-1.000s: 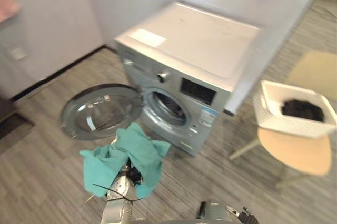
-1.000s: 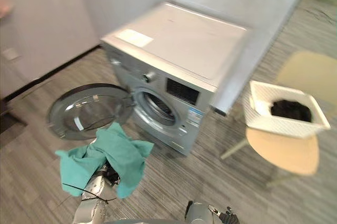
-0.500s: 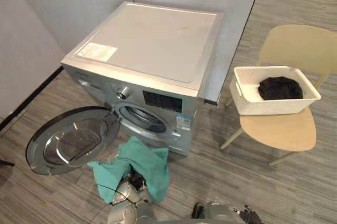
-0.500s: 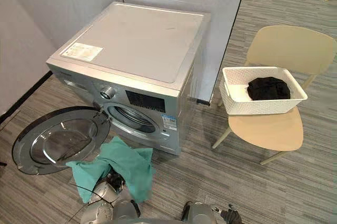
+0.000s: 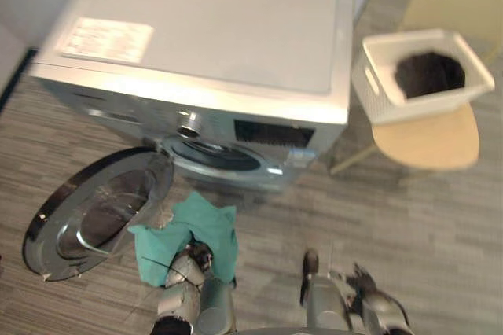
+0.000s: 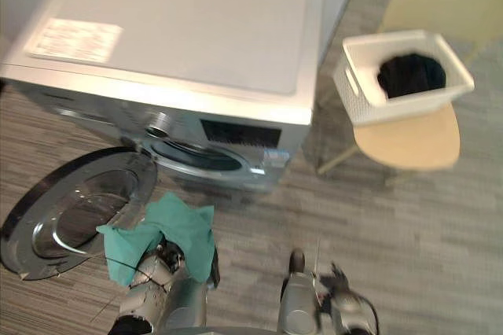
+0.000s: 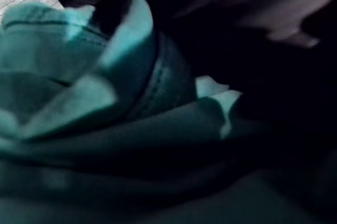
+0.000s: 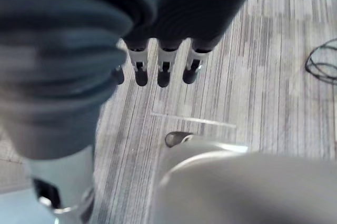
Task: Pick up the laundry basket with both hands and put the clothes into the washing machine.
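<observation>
Left eye view: washer point(image 5: 212, 44) centre top, door point(image 5: 94, 209) open lower left
Cloth: teal cloth point(image 5: 189, 229), lower centre, over left hand point(image 5: 198, 259); grip can't tell
Right hand point(image 8: 164, 61): fingers straight, empty
Basket point(image 5: 385, 103): upper right on chair point(image 5: 428, 138), dark clothes point(image 5: 428, 74) inside

There is one washing machine point(image 5: 220, 28) with one round door point(image 5: 94, 217) hanging open, one white basket point(image 5: 385, 99) with one dark heap of clothes point(image 5: 428, 74) in it, one pale chair point(image 5: 428, 138) under the basket, and one green cloth point(image 5: 196, 221)

The camera has swung in steeply over the silver front-loading washing machine point(image 5: 212, 60). More of the right hand point(image 5: 376, 302) now shows.
</observation>
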Motion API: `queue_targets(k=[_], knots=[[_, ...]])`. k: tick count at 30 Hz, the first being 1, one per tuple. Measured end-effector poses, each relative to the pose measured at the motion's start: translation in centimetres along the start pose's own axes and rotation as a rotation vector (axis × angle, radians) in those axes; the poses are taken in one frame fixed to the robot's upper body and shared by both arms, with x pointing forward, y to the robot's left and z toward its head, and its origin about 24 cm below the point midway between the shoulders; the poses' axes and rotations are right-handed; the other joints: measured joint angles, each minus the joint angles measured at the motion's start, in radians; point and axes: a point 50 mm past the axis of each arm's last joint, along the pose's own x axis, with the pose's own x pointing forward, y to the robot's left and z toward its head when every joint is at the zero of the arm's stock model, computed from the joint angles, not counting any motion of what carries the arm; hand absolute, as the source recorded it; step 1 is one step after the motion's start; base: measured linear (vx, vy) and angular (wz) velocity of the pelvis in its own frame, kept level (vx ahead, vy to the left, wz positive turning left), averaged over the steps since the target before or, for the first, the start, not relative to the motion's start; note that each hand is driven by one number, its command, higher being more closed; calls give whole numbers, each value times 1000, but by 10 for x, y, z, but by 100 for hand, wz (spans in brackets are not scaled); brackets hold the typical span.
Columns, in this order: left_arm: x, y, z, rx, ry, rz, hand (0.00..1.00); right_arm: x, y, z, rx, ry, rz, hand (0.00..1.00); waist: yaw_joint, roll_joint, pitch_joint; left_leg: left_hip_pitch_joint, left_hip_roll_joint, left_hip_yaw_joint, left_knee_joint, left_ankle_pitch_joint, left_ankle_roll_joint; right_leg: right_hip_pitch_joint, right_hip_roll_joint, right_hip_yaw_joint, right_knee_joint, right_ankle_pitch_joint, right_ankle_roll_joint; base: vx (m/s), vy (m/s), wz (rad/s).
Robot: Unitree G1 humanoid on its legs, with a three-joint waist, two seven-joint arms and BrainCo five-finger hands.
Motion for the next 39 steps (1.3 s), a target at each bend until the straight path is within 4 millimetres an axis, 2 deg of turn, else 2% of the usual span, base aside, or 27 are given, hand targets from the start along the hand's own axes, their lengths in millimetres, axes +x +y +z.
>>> queue_targets(k=[1, 2, 3, 4, 6, 9, 10, 12, 13, 15, 16, 18, 21, 24, 28, 31, 33, 35, 36, 38, 39], knots=[[4, -7, 5, -11, -14, -14, 100, 1, 7, 9, 16, -24, 19, 0, -1, 1, 17, -14, 0, 16, 14, -6, 7, -17, -3, 17, -10, 17, 7, -141, 227, -85], [12, -21, 16, -33, -41, -46, 100, 3, 22, 26, 39, -69, 59, 0, -1, 3, 44, -45, 1, 46, 49, -23, 21, -48, -8, 53, -31, 50, 19, -152, 227, -60], [17, -28, 22, -43, -56, -55, 100, 3, 30, 33, 54, -87, 76, 0, -1, 3, 51, -64, 0, 57, 67, -31, 28, -66, -11, 68, -37, 64, 23, -214, 296, -72], [30, -47, 39, -76, -85, -71, 100, 1, 55, 54, 87, -142, 141, 0, -5, 4, 61, -131, 2, 83, 111, -50, 53, -124, -19, 102, -56, 101, 36, -148, 201, -46], [39, -62, 57, -119, -118, -83, 100, -3, 70, 70, 110, -193, 188, 0, -7, 4, 78, -174, 8, 92, 142, -63, 63, -156, -21, 115, -65, 120, 38, -141, 126, -26], [50, -95, 109, -278, -236, -105, 100, -19, 100, 104, 212, -334, 302, 0, -19, -2, 116, -281, 23, 91, 199, -86, 71, -233, -22, 119, -76, 144, 28, -151, 79, -2], [51, -97, 118, -306, -256, -103, 100, -22, 104, 109, 233, -354, 321, 0, -20, -6, 123, -298, 26, 91, 205, -86, 72, -247, -22, 119, -73, 145, 29, -104, 14, 3], [51, -106, 156, -426, -347, -101, 100, -34, 116, 124, 294, -424, 395, 0, -33, -11, 129, -386, 38, 79, 236, -87, 73, -335, -14, 110, -33, 147, 33, -83, -15, 4], [50, -108, 166, -458, -374, -105, 100, -36, 117, 127, 326, -435, 412, 0, -35, -12, 134, -404, 41, 75, 241, -86, 73, -355, -12, 108, -20, 145, 36, -43, -37, 5], [44, -121, 208, -555, -474, -149, 100, -42, 120, 135, 436, -457, 484, 0, -44, -21, 170, -472, 52, 47, 277, -84, 77, -433, 2, 99, 65, 118, 63, -36, -53, 9], [41, -125, 218, -581, -495, -165, 100, -43, 121, 136, 459, -459, 500, 0, -48, -26, 173, -492, 53, 44, 286, -83, 78, -463, 3, 98, 102, 101, 63, -26, -57, 19], [32, -138, 256, -675, -561, -229, 100, -48, 119, 146, 585, -473, 575, 0, -57, -43, 198, -574, 65, 22, 337, -82, 79, -566, 11, 92, 223, 50, 61, -11, -55, 15], [23, -146, 291, -746, -602, -282, 100, -54, 112, 159, 704, -527, 635, 0, -70, -56, 210, -659, 84, -5, 381, -82, 79, -664, 23, 70, 321, 23, 50, 1, -43, 9], [17, -149, 312, -782, -623, -320, 100, -57, 106, 162, 753, -561, 657, 0, -73, -57, 211, -703, 91, -23, 403, -80, 76, -714, 29, 60, 377, -3, 43, 1, -39, 9], [-13, -170, 360, -711, -750, -456, 100, -64, 101, 169, 845, -591, 713, 0, -77, -57, 212, -783, 102, -42, 408, -64, 50, -799, 36, 41, 425, -26, 25, -20, -51, 10], [-36, -188, 383, -655, -819, -537, 100, -69, 97, 172, 884, -623, 740, 0, -80, -58, 212, -805, 105, -40, 398, -52, 49, -827, 39, 42, 426, -23, 22, -7, -10, -1], [-75, -206, 419, -547, -953, -619, 100, -74, 95, 176, 914, -647, 772, 0, -86, -59, 212, -830, 111, -40, 375, -33, 45, -851, 49, 38, 405, -11, 12, -1, -15, -6], [-100, -214, 441, -493, -1034, -659, 100, -75, 93, 179, 926, -658, 774, 0, -85, -60, 213, -848, 122, -40, 362, -22, 45, -861, 58, 27, 377, 6, 4, 9, -6, -16], [-112, -210, 459, -466, -1084, -641, 100, -76, 91, 181, 941, -673, 774, 0, -87, -61, 213, -861, 129, -40, 346, -11, 41, -866, 69, 19, 348, 20, 0, 19, 0, -16], [-128, -210, 473, -448, -1127, -647, 100, -74, 83, 183, 976, -687, 752, 0, -85, -62, 213, -866, 133, -42, 335, -2, 37, -866, 74, 9, 325, 30, -3, 27, 3, -8], [-136, -210, 478, -393, -1180, -629, 0, -71, 76, 183, 992, -700, 727, 0, -84, -62, 213, -867, 139, -45, 328, 0, 35, -861, 79, 3, 316, 37, -4, 14, 2, -7]])
